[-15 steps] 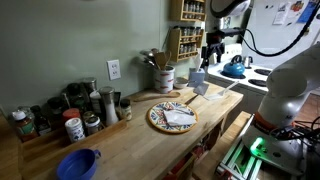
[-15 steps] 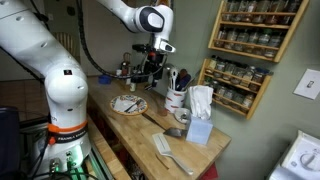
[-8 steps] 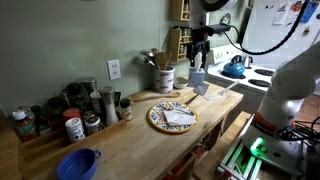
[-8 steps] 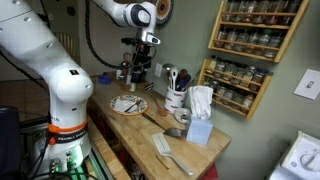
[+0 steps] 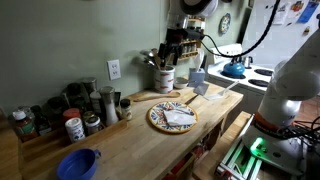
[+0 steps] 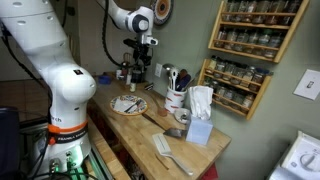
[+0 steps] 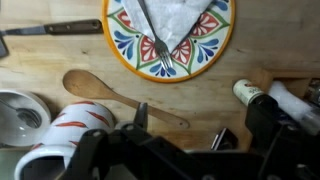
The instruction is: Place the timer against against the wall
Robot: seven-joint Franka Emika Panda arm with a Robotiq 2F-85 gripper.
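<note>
A robot arm's black two-finger claw [image 5: 172, 52] hangs with its jaws spread wide and empty above a wooden kitchen counter [image 5: 120, 140], close over a white ceramic crock [image 5: 163, 77] stuffed with utensils. In an exterior view the claw [image 6: 138, 72] shows above the counter beyond the plate. The small dark stubby timer [image 5: 125, 108] stands on the counter at the end of a cluster of taller dark-lidded spice jars [image 5: 75, 105]. It is between them and a round plate with a blue, red and green patterned rim [image 5: 172, 117], and apart from the pale sage-green wall [image 5: 70, 40], which carries a white outlet plate [image 5: 113, 69]. In the wrist view a metal fork [image 7: 160, 45] lies on white paper on the plate. A long wooden spoon [image 7: 120, 100] lies on the boards just beside the plate, and a dark-handled spatula [image 7: 50, 28] rests off to one side. A blue plastic bowl [image 5: 78, 163] sits at the counter's near corner.
</note>
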